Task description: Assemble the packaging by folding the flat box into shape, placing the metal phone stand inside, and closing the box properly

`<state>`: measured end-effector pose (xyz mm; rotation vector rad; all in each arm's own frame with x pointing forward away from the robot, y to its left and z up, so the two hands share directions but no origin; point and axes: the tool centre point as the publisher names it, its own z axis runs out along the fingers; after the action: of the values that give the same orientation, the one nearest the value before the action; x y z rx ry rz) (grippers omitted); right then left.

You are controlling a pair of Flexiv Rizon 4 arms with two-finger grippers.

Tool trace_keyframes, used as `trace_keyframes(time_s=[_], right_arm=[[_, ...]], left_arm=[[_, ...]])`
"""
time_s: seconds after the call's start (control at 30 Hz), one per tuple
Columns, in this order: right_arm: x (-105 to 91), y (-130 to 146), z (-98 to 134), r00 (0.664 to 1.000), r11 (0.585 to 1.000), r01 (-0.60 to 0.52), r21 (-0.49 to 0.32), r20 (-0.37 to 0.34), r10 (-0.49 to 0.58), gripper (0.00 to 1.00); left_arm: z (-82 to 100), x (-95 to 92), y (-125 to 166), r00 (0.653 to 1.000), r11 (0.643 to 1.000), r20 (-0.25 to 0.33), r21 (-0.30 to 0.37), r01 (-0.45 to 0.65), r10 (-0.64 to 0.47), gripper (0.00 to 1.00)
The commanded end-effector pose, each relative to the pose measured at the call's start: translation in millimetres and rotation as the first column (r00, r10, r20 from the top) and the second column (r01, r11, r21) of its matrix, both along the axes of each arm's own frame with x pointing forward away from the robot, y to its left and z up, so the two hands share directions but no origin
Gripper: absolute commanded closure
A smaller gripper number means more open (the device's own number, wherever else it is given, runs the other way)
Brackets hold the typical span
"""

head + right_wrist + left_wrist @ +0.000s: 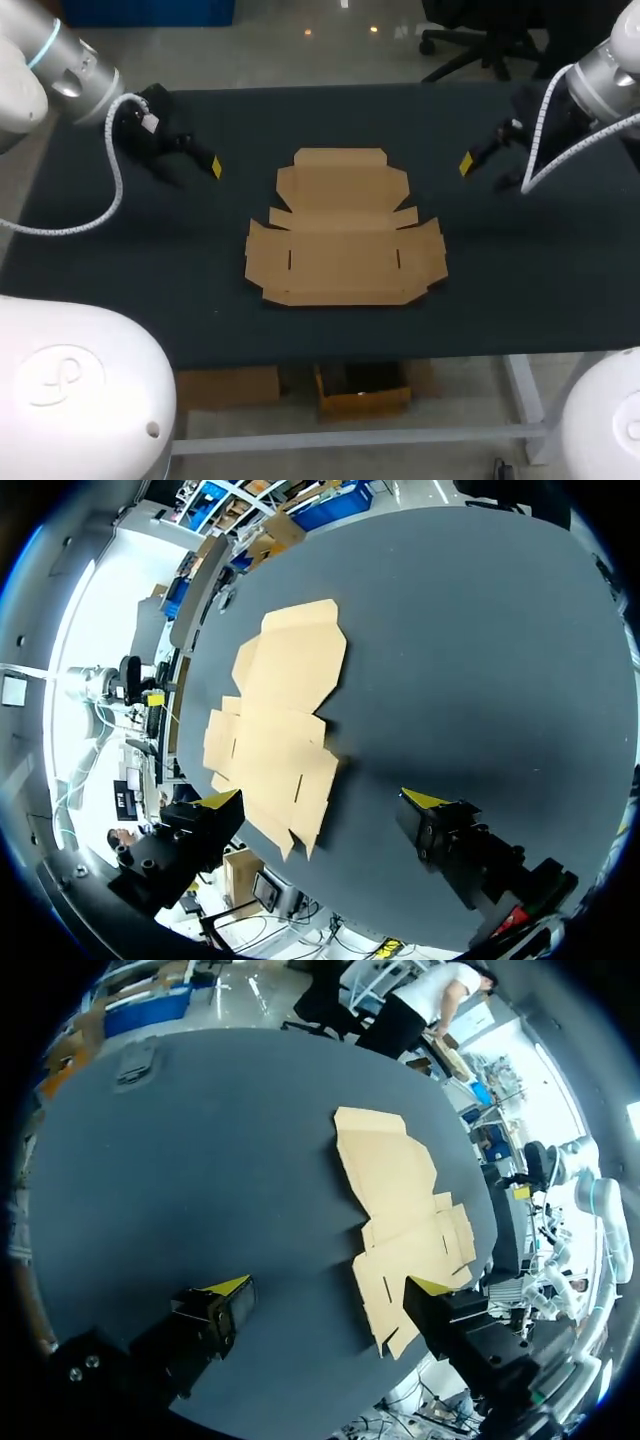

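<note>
The flat brown cardboard box lies unfolded in the middle of the dark table, all flaps spread out. My left gripper hovers to its left, open and holding nothing. My right gripper hovers to its right, also open and holding nothing. In the left wrist view the box lies ahead of the wide-spread gripper, close to one finger. In the right wrist view the box lies ahead of the gripper, nearer one finger. I cannot tell whether the metal phone stand shows in the left wrist view.
The black table top surrounds the box on all sides. In the left wrist view a small flat grey object lies near a far table edge; I cannot tell what it is.
</note>
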<state>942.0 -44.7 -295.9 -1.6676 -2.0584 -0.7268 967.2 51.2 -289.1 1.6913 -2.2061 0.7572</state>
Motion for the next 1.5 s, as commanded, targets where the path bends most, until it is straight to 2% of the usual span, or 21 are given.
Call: trace_keyframes(time_s=[0.03, 0.07, 0.1, 0.13, 0.17, 0.2, 0.23, 0.27, 0.3, 0.33, 0.37, 0.4, 0.77, 0.87, 1.5], right_arm=[[3.0, 6.5, -1.6, 1.000, 1.000, 0.010, -0.005, 0.006, -0.010, 0.00], [4.7, 7.4, -2.2, 1.000, 1.000, 0.014, -0.003, 0.006, -0.014, 0.00], [6.2, 8.6, -3.0, 1.000, 1.000, 0.017, -0.003, 0.005, -0.017, 0.00], [7.0, 10.2, -3.8, 1.000, 1.000, 0.025, -0.007, 0.003, -0.025, 0.00], [7.7, 11.7, -4.7, 1.000, 1.000, 0.028, -0.010, 0.004, -0.028, 0.00], [8.3, 13.2, -5.8, 0.999, 0.999, 0.033, -0.012, 0.004, -0.033, 0.05], [8.8, 14.3, -7.1, 0.999, 0.999, 0.037, -0.013, 0.005, -0.037, 0.30], [9.0, 15.4, -8.6, 0.999, 0.999, 0.039, -0.011, 0.004, -0.039, 0.51], [9.2, 16.1, -9.9, 0.999, 0.999, 0.042, -0.006, 0.004, -0.042, 0.64], [9.2, 16.8, -11.1, 0.999, 0.999, 0.052, -0.006, 0.006, -0.052, 0.73], [9.2, 17.3, -12.1, 0.998, 0.998, 0.055, -0.006, 0.006, -0.055, 0.91], [9.0, 17.8, -12.9, 0.998, 0.998, 0.056, 0.000, 0.009, -0.056, 1.00], [12.0, 22.3, -19.9, 0.991, 0.991, 0.129, -0.026, 0.047, -0.127, 1.00], [12.6, 22.2, -20.2, 0.991, 0.991, 0.131, -0.032, 0.046, -0.129, 1.00], [14.1, 23.8, -22.7, 0.991, 0.991, 0.129, -0.024, 0.050, -0.128, 1.00]], left_arm=[[2.7, 9.6, 0.9, 0.999, 0.999, -0.039, 0.031, -0.032, 0.033, 0.00], [3.4, 11.0, 1.1, 0.998, 0.999, -0.036, 0.031, -0.042, 0.043, 0.05], [4.0, 12.5, 1.3, 0.998, 0.998, -0.038, 0.030, -0.054, 0.055, 0.19], [4.6, 14.1, 1.5, 0.997, 0.998, -0.035, 0.031, -0.063, 0.064, 0.46], [5.2, 15.1, 1.4, 0.997, 0.997, -0.026, 0.038, -0.070, 0.071, 0.56], [5.9, 15.7, 0.8, 0.997, 0.997, -0.023, 0.039, -0.073, 0.074, 0.64], [6.8, 16.0, 0.0, 0.997, 0.997, -0.022, 0.038, -0.074, 0.075, 0.75], [7.6, 16.2, -0.8, 0.997, 0.996, -0.014, 0.040, -0.081, 0.081, 0.91], [8.2, 16.2, -1.6, 0.996, 0.996, -0.010, 0.043, -0.084, 0.085, 1.00], [8.8, 16.1, -2.6, 0.997, 0.996, -0.010, 0.043, -0.080, 0.080, 1.00], [9.3, 16.0, -3.4, 0.997, 0.996, -0.009, 0.043, -0.078, 0.079, 1.00], [9.4, 16.3, -4.6, 0.997, 0.996, -0.004, 0.050, -0.077, 0.077, 1.00], [-2.8, 16.5, -21.0, 0.996, 0.993, -0.002, 0.072, -0.090, 0.091, 1.00], [-6.4, 17.9, -19.4, 0.994, 0.992, -0.029, 0.060, -0.107, 0.108, 1.00], [-10.2, 19.1, -25.1, 0.994, 0.993, -0.032, 0.057, -0.106, 0.108, 1.00]])
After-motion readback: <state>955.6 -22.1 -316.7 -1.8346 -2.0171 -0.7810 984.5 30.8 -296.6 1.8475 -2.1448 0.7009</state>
